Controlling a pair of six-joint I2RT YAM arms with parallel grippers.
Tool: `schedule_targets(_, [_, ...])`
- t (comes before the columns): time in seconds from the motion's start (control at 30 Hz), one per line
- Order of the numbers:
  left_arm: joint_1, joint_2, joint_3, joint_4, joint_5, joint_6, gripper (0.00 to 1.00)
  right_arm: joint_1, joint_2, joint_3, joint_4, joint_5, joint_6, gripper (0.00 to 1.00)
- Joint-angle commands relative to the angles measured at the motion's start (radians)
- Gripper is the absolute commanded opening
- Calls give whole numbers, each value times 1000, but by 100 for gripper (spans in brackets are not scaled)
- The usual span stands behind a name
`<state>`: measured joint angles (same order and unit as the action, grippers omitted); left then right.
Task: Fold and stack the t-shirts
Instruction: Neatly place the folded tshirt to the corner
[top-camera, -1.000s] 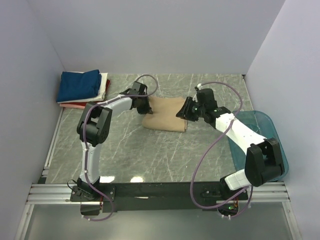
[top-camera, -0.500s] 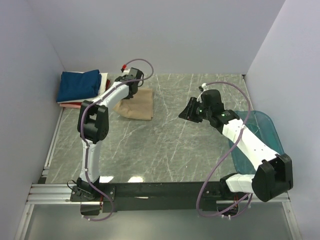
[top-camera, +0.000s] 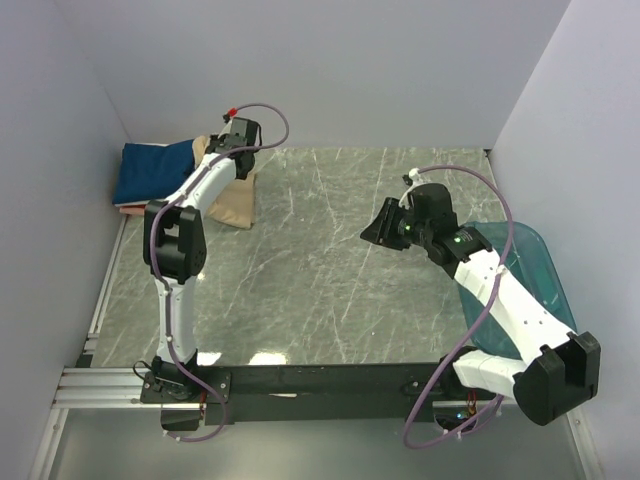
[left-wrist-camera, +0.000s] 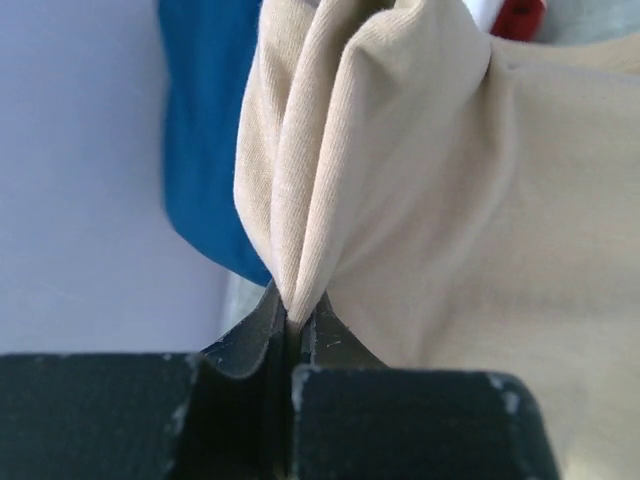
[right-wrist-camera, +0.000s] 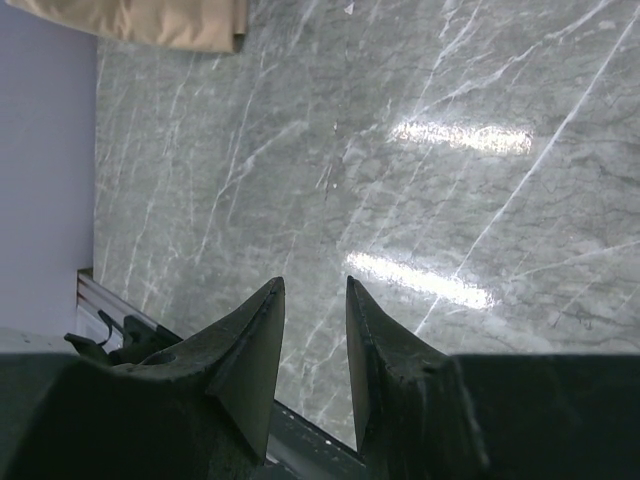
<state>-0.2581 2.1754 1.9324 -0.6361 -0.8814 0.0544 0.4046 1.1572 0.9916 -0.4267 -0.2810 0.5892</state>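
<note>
The folded tan t-shirt (top-camera: 232, 200) hangs from my left gripper (top-camera: 222, 152) at the far left, its near end trailing on the table beside the stack. The left wrist view shows the jaws shut on a bunched fold of the tan t-shirt (left-wrist-camera: 420, 190). The stack of folded shirts lies in the far left corner, the navy blue shirt (top-camera: 150, 170) on top, with white and red edges (top-camera: 130, 208) under it. The navy shirt (left-wrist-camera: 210, 130) also shows behind the tan cloth. My right gripper (top-camera: 378, 230) is open and empty above the table's middle right (right-wrist-camera: 314, 290).
A teal translucent tub (top-camera: 530, 262) lies at the right edge under my right arm. The grey marble table (top-camera: 320, 280) is walled on three sides. A metal rail (top-camera: 110, 290) runs along the left edge.
My left gripper has carried the tan t-shirt from the table's middle far left to the stack. My right gripper has let go of it and stayed above the middle right.
</note>
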Motion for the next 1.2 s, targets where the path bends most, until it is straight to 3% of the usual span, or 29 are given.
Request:
schedule_targets(0.0, [5,-94,43,150,-80,214,0,10,-30,2,-17,12,-15,38])
schedule_targets(0.43, [26,-91,227,164,-64,326,0,20,-22,42,-35,25,-15,38])
schedule_targets(0.87, [46,-109,368,150,-2,348,0,34,1,73,-46,36,-17,38])
schedule_targets(1.17, [82,-126,375,153,36,348,0,40,25,93,-56,43,-19,38])
